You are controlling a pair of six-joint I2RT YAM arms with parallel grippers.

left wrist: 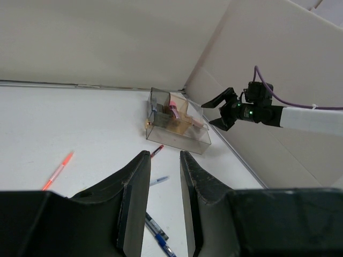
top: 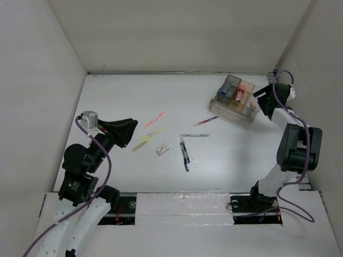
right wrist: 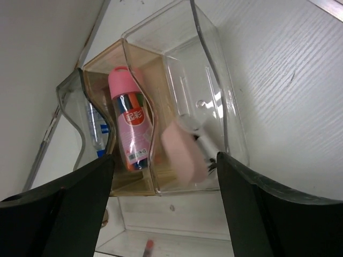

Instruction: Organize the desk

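Note:
The white desk (top: 118,96) holds scattered stationery: an orange pen (top: 155,119), two yellow highlighters (top: 146,140), a small white eraser (top: 162,149), blue pens (top: 185,153), a thin pen (top: 195,136) and a red pen (top: 206,121). A clear compartmented organizer (top: 233,100) stands at the back right. My right gripper (top: 259,101) is open just above it (right wrist: 165,157). A blurred pink object (right wrist: 185,152) lies in the clear compartment, free of my fingers. My left gripper (top: 131,134) is open and empty above the highlighters (left wrist: 163,154).
The organizer also holds a pink tube (right wrist: 128,126) in its amber compartment and a blue-labelled item (right wrist: 96,128) in its grey one. White walls enclose the desk on three sides. A metal rail (top: 177,191) runs along the back edge.

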